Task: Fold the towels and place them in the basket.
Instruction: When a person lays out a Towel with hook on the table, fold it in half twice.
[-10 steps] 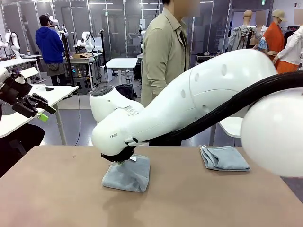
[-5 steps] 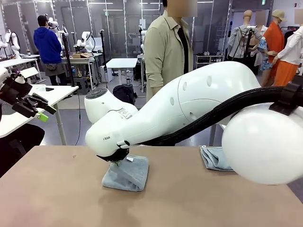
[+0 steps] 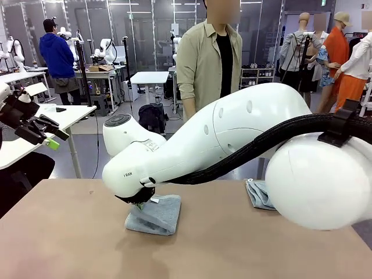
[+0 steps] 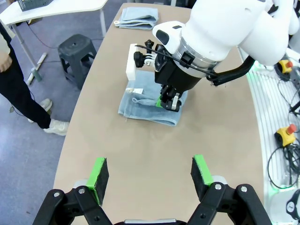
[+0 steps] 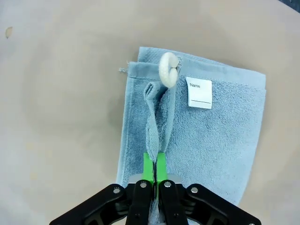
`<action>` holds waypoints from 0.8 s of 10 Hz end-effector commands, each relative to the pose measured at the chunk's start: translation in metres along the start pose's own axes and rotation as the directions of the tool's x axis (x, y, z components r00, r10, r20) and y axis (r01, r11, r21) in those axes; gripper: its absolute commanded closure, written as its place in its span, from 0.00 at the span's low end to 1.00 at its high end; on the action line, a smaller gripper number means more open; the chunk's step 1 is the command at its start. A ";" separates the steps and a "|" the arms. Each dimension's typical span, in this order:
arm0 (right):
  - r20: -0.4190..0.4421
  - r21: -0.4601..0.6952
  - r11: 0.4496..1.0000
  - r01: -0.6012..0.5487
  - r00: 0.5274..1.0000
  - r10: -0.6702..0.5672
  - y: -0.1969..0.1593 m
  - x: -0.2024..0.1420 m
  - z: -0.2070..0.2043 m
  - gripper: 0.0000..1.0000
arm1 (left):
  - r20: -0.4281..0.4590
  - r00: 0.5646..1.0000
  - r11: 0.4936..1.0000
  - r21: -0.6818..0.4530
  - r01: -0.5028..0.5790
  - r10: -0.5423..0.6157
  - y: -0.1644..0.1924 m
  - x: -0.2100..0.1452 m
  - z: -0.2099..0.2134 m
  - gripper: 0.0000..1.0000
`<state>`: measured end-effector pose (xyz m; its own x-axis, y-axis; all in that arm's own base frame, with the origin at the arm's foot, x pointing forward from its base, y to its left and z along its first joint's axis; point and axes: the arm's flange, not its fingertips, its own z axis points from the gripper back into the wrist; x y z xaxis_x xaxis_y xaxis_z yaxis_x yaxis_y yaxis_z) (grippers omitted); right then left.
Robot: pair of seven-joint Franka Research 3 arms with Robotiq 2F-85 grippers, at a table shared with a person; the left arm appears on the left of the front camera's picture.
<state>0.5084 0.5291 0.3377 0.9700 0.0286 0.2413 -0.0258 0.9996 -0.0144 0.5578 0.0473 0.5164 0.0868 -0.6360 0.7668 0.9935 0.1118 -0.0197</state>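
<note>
Front view: the tan table (image 3: 70, 232) spans the foreground, and the right arm (image 3: 232, 133) reaches across it from picture right, its white links sloping down toward the middle-left, a black cable sleeve running along its underside. A person (image 3: 209, 64) in a beige shirt stands at the far side of the table. The right gripper (image 3: 141, 201) points down onto a folded pale blue-grey towel (image 3: 156, 214) lying on the table left of centre; a second folded towel (image 3: 256, 193) lies farther right, partly hidden behind the arm. Right wrist view: the right gripper (image 5: 154, 171) has its green pads pressed together, pinching a raised ridge of the towel (image 5: 211, 140) between them; a white hanging loop (image 5: 168, 69) and a white label (image 5: 200, 93) sit near the towel's far edge. Left wrist view: the left gripper (image 4: 151, 172) hangs above bare table with its jaws wide apart and nothing between the green pads (image 4: 99, 172); beyond it, the right gripper (image 4: 169, 100) stands vertically on the nearer towel (image 4: 140, 105), and the second towel (image 4: 138, 18) lies well apart at the table's far end. In the front view, the left gripper (image 3: 49, 136) sits at the left edge of the picture, raised and clear of the table.
</note>
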 end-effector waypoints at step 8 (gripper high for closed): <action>0.027 0.083 0.993 0.087 0.996 -0.089 -0.011 -0.004 0.006 0.37 | -0.015 1.000 1.000 0.005 -0.001 0.001 -0.002 0.002 0.002 0.10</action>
<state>0.5160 0.5282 0.3411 0.9679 -0.0127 0.2510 -0.0025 0.9982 0.0598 0.5578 0.0473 0.5164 0.0868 -0.6360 0.7668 0.9935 0.1118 -0.0197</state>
